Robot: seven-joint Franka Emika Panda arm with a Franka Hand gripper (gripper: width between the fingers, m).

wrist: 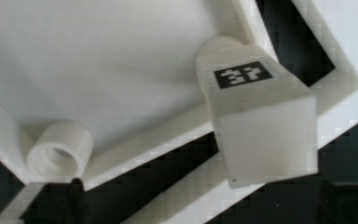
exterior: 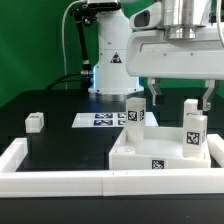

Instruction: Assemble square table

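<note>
- The square slab (exterior: 150, 150) is seen lying flat on the black tabletop (exterior: 60, 105), pushed into the corner of the long white rim (exterior: 60, 178) at the exterior view's right.
- Three leg blocks are seen standing upright on the slab: one (exterior: 135, 111) at its far corner toward the exterior view's left, two (exterior: 192, 130) at the exterior view's right.
- A fourth leg block (exterior: 34, 121) is seen lying loose on the tabletop, well apart, at the exterior view's left.
- The marker board (exterior: 100, 120) is seen behind the slab.
- The end effector (exterior: 180, 97) is held above the slab, over the standing legs at the exterior view's right. Its fingers (exterior: 155, 95) are spread apart and nothing is held between them.
- In the wrist view, a tagged leg (wrist: 256, 110) is shown upright on the slab surface (wrist: 105, 70), and a short white cylinder (wrist: 60, 150) lies nearby; what it is cannot be told.
- Handling judgement: the legs appear to be light, rigid, smooth plastic. Slipping is to be expected unless flat opposing faces are clamped.
- A leg is best taken by its mid-body, square to the faces.
- The slab is judged stiff and too wide to be clamped across; it is better pushed by its edge.
</note>
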